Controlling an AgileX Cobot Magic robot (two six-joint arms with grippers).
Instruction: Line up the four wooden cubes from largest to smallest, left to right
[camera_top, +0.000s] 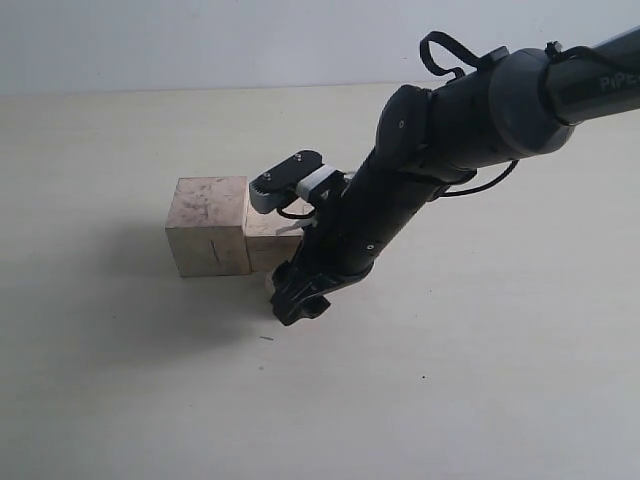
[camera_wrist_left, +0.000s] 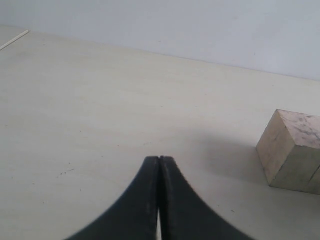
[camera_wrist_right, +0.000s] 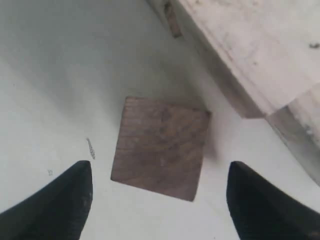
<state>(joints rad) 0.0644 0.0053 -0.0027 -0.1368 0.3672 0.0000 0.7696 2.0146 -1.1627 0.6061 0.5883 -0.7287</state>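
Note:
The largest wooden cube (camera_top: 210, 225) stands left of the middle of the table, and a smaller cube (camera_top: 266, 243) touches its right side. My right gripper (camera_top: 297, 303) reaches down just in front of that pair. In the right wrist view the gripper (camera_wrist_right: 159, 170) is open, its fingertips (camera_wrist_right: 75, 190) on either side of a small, shaded cube (camera_wrist_right: 160, 148) lying on the table and touching neither. The bigger cubes (camera_wrist_right: 260, 50) lie just beyond it. A fourth cube is not in view. My left gripper (camera_wrist_left: 159, 159) is shut and empty, above bare table, with the largest cube (camera_wrist_left: 292, 150) off to one side.
The pale tabletop (camera_top: 480, 380) stretches around the cubes, and its back edge meets a light wall (camera_top: 200, 40). The right arm (camera_top: 440, 140) crosses from the upper right and hides part of the second cube.

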